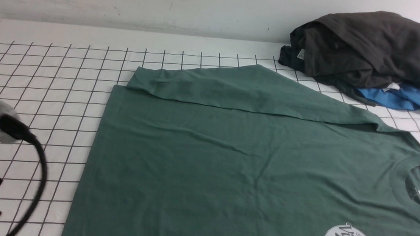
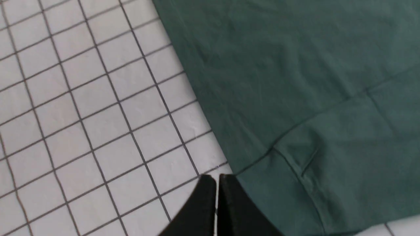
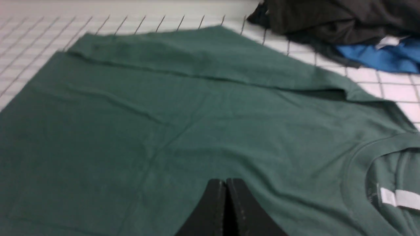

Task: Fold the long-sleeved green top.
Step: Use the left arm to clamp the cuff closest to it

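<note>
Left gripper [image 2: 216, 178] is pinched closed with nothing in it, over the white grid-lined table cover [image 1: 46, 81] right at the edge of the dull dark-green long-sleeved cotton top [image 1: 229, 154]. The top lies flat, long axis running left to right: hem left, ribbed neck right, far sleeve folded over its body. Right gripper [image 3: 225, 181] is closed and empty too, over the top's body. Behind the top's neck end, a crumpled charcoal-grey garment [image 1: 372, 44] sits on a bright blue garment [image 1: 405, 99].
</note>
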### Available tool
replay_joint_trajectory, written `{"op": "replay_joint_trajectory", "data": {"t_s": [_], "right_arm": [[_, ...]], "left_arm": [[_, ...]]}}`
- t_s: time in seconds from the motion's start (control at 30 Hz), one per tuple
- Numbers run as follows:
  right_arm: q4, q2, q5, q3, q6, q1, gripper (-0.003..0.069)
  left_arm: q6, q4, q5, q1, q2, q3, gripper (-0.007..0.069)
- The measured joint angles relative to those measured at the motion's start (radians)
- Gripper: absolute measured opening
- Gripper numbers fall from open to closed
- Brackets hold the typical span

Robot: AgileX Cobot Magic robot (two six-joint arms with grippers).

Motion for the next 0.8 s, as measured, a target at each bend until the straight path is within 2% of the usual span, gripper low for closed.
{"op": "replay_joint_trajectory", "data": {"t_s": [0.1,0.2,0.27,0.4,0.43,0.5,0.57,0.8], "right_arm": [[-0.008,0.109,0.134,-0.091,-0.017,0.065,-0.0014],[-0.019,0.169,0.213,-0.130,-0.021,0.131,-0.0014],[-0.036,0.227,0.308,-0.150,-0.023,0.208,-0.0014],[-0.101,0.300,0.442,-0.150,-0.026,0.314,-0.0014],[-0.105,0.302,0.442,-0.150,-0.026,0.318,-0.0014],[-0.142,0.320,0.448,-0.150,-0.027,0.360,-0.0014],[-0.161,0.323,0.431,-0.150,-0.028,0.376,-0.0014],[-0.176,0.323,0.373,-0.154,-0.028,0.379,-0.0014]], "left_arm": [[-0.019,0.039,0.017,-0.135,0.089,0.007,0.0028],[-0.045,0.045,0.023,-0.196,0.150,0.020,0.0069],[-0.076,0.047,0.026,-0.250,0.248,0.033,0.0139],[-0.085,0.051,-0.005,-0.269,0.413,0.036,0.0288],[-0.085,0.051,-0.010,-0.269,0.420,0.037,0.0295],[-0.085,0.053,-0.073,-0.273,0.512,0.037,0.0373],[-0.081,0.054,-0.114,-0.274,0.569,0.037,0.0404],[-0.022,-0.003,-0.188,-0.274,0.728,0.037,0.0426]]}}
